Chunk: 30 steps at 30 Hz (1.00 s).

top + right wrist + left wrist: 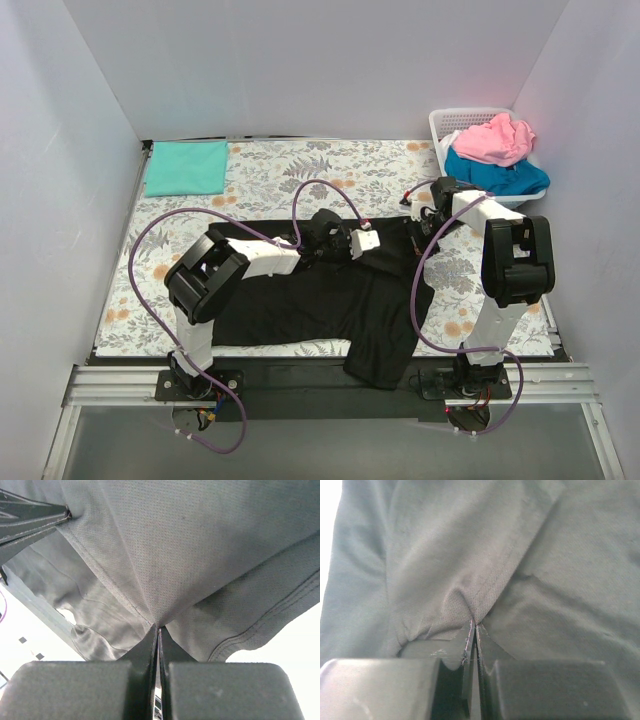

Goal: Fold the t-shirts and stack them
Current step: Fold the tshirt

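- On the patterned surface, the black t-shirt sprawls at centre, one end drooping over the near edge.
- The left hand & right hand each pinch a fold of it tight. Cloth looks light & limp; best taken at hems/shoulders.
- The mint-green t-shirt lies folded far left; the pink t-shirt & blue t-shirt fill the basket.
- The cables loop over the cloth and may snag.

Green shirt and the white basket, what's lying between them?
Nothing but bare flowery table cloth, seen in the top view, between the green shirt and basket.
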Each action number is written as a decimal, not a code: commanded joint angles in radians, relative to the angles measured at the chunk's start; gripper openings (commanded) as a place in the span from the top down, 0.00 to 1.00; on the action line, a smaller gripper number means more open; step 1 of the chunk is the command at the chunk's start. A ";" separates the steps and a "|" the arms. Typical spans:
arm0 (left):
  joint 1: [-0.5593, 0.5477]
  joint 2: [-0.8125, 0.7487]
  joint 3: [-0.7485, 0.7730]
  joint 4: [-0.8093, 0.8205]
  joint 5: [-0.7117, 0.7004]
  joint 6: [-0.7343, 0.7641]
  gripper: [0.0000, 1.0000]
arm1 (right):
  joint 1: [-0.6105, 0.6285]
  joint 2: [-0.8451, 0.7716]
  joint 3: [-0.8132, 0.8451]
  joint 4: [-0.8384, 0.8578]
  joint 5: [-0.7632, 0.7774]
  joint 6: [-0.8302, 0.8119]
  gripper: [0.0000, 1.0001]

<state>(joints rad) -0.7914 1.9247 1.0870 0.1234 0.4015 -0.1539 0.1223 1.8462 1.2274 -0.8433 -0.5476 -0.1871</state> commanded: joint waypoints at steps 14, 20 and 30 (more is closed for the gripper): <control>0.228 -0.260 0.033 -0.391 0.206 -0.017 0.60 | -0.007 -0.024 -0.020 -0.031 -0.008 -0.025 0.99; 0.541 -0.335 0.045 -0.741 0.273 0.345 0.58 | -0.007 -0.012 -0.009 -0.034 -0.021 -0.026 0.99; 0.843 -0.179 0.154 -0.883 0.206 0.632 0.61 | -0.007 0.002 -0.005 -0.042 -0.014 -0.034 0.99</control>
<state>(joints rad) 0.0269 1.7329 1.1923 -0.6823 0.6125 0.3367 0.1181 1.8465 1.1965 -0.8558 -0.5510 -0.2092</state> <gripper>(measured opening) 0.398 0.020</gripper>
